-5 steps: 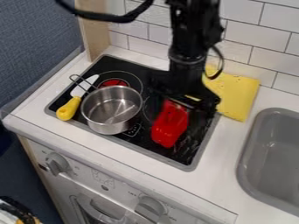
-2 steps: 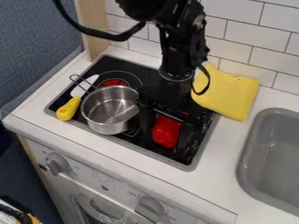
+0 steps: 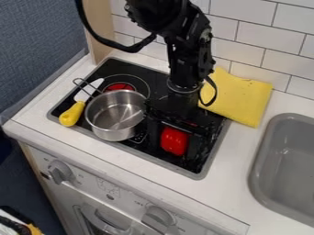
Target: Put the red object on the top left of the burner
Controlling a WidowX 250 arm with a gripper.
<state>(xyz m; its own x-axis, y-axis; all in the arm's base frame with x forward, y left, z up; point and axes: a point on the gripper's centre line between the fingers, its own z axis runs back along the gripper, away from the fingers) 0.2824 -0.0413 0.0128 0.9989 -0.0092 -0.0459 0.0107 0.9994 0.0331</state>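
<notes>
The black gripper hangs low over the right part of the black burner plate, its fingers apart, one on each side of the red object. That object lies on the plate's front right area, its rear part hidden under the gripper. Whether the fingers touch it, I cannot tell. At the plate's back left, a red burner spot shows behind the pot.
A metal pot stands on the plate just left of the gripper. Left of it lies a yellow-handled knife. A yellow cloth lies at the back by the tiled wall, and a grey sink is on the right.
The gripper has come down and a little left, from behind the red object to a place around it. The yellow cloth is now more exposed. Pot and knife have stayed put.
</notes>
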